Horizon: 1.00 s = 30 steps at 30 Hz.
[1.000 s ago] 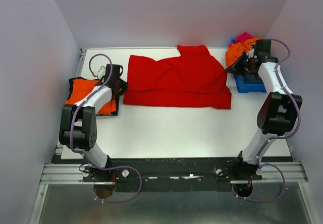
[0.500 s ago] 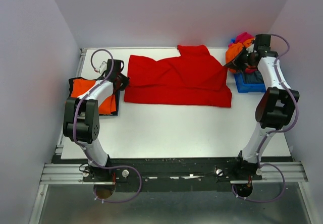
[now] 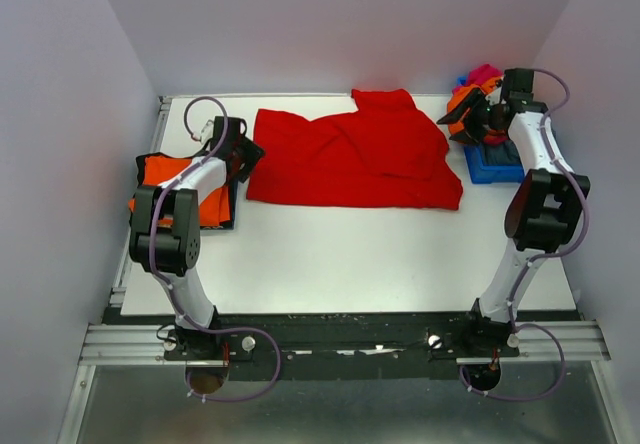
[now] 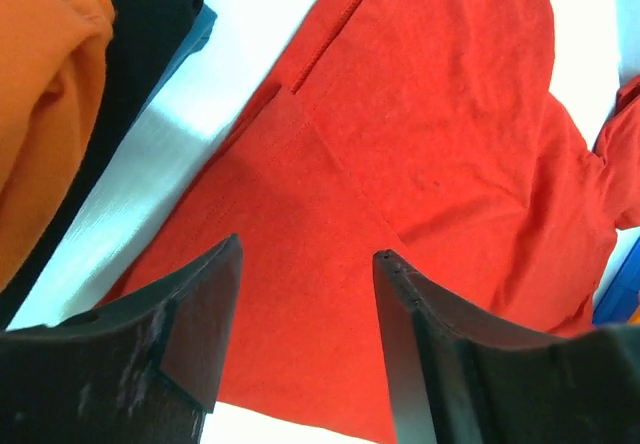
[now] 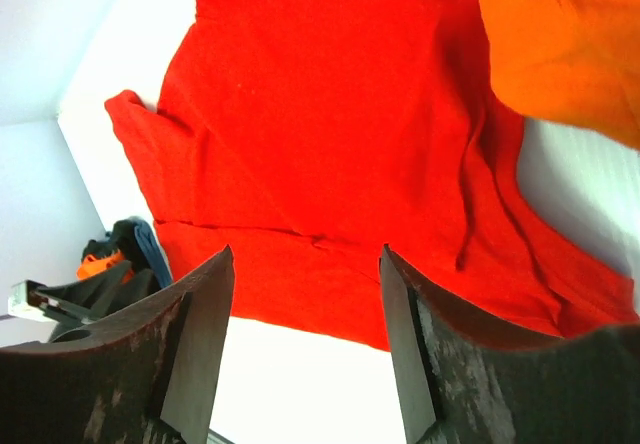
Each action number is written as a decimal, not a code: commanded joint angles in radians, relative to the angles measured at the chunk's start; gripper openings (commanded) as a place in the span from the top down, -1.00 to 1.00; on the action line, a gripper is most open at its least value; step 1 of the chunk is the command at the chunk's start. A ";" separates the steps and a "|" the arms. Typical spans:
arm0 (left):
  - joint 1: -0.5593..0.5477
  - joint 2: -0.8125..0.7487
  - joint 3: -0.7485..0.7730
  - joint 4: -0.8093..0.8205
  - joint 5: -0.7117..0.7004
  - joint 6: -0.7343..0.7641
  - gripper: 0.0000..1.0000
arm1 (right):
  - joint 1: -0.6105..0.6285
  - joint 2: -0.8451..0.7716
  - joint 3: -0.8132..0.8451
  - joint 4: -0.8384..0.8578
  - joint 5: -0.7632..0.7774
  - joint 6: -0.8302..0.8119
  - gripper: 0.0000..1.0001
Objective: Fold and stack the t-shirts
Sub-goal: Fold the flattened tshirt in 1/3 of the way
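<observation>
Both jaws stand spread, gripping nothing, at opposite ends of the red t-shirt (image 3: 350,164).

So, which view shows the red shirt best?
Top external: the whole red shirt lies spread on the table. Each wrist view shows only one part of it, from close.

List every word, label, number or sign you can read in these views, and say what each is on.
None: no view shows any readable text. The red t-shirt, the orange t-shirt at the left and the blue bin are all plain, and nothing else in view carries legible lettering.
</observation>
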 commanded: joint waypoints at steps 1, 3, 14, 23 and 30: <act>0.005 -0.059 0.016 0.018 0.010 0.032 -0.41 | 0.003 -0.115 -0.118 0.076 0.007 0.027 -0.41; -0.001 -0.105 -0.021 0.007 -0.004 0.030 -0.41 | 0.005 -0.198 -0.226 0.125 0.027 0.050 -0.40; -0.061 -0.451 -0.505 0.173 -0.116 -0.128 -0.19 | 0.003 -0.671 -0.955 0.449 0.240 0.225 0.20; -0.084 -0.434 -0.585 0.253 -0.122 -0.157 -0.16 | 0.003 -0.670 -1.129 0.553 0.295 0.303 0.20; -0.086 -0.362 -0.561 0.274 -0.150 -0.186 -0.16 | 0.003 -0.593 -1.138 0.623 0.327 0.366 0.07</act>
